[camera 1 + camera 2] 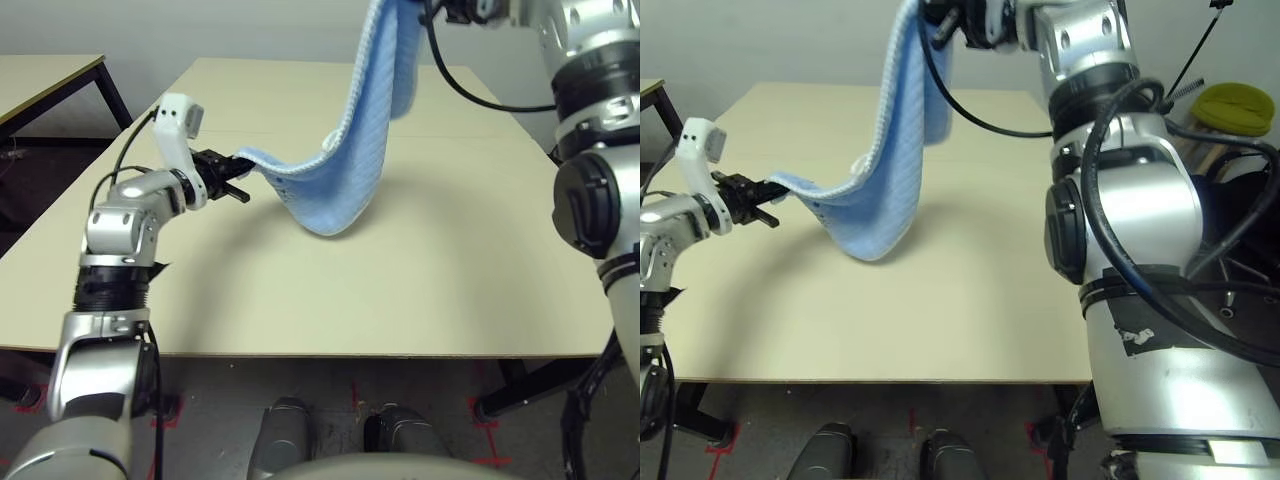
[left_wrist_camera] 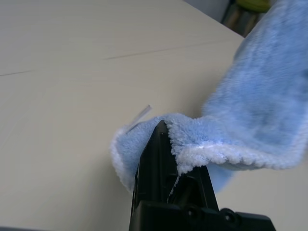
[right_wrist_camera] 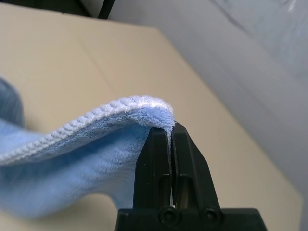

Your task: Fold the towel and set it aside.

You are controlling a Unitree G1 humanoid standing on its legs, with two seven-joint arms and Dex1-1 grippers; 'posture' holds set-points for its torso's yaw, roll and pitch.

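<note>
Pale wood covers the desk, which stands before a plain grey wall, with a second desk off to the left pincer's outer side. From the head camera, the towel hangs in the air as a sagging blue band between the two pincers, its lowest fold close above the desk. The left pincer is closed on one end of it, low and pointing inward. The right pincer is clamped on the other end, high up, so the cloth drops steeply from there and swings out to the left pincer. Behind the right arm stands a stool with a yellow-green seat.

From the left wrist, the left pincer pinches a white-edged corner of the towel, which stretches away above the desk.

From the right wrist, the right pincer has its fingers pressed together on the ribbed hem of the towel, which hangs off to one side.
</note>
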